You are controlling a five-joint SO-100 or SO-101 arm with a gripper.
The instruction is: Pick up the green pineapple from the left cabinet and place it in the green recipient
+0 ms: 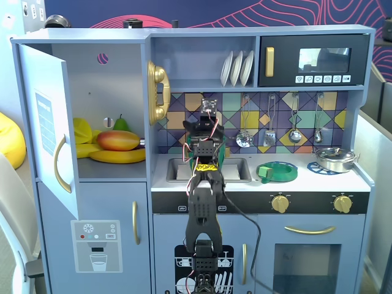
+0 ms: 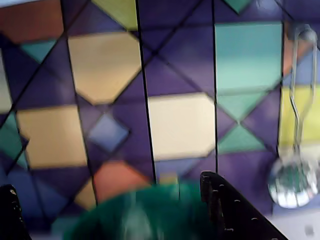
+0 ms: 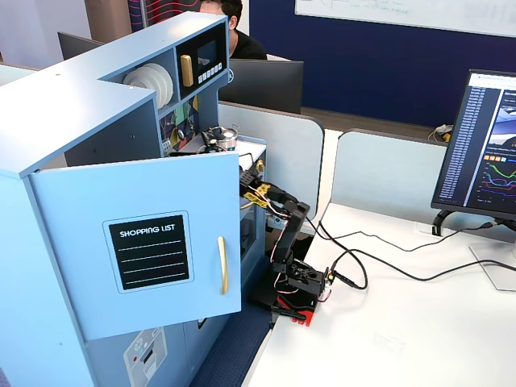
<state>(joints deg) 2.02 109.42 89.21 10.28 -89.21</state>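
The left cabinet stands with its door swung open; a mango, bananas and a green pear lie on its shelf. No green pineapple shows in any view. My gripper is raised over the sink in front of the tiled backsplash. In the wrist view the gripper is open, its two black fingers far apart, with the blurred dark-green recipient low between them. Slivers of the recipient show beside the wrist. I cannot tell what is inside it.
A low flat green dish and a metal pan sit on the counter to the right. Ladles hang on the backsplash. A gold phone hangs to the left of the arm. The open door hides the gripper in a fixed view.
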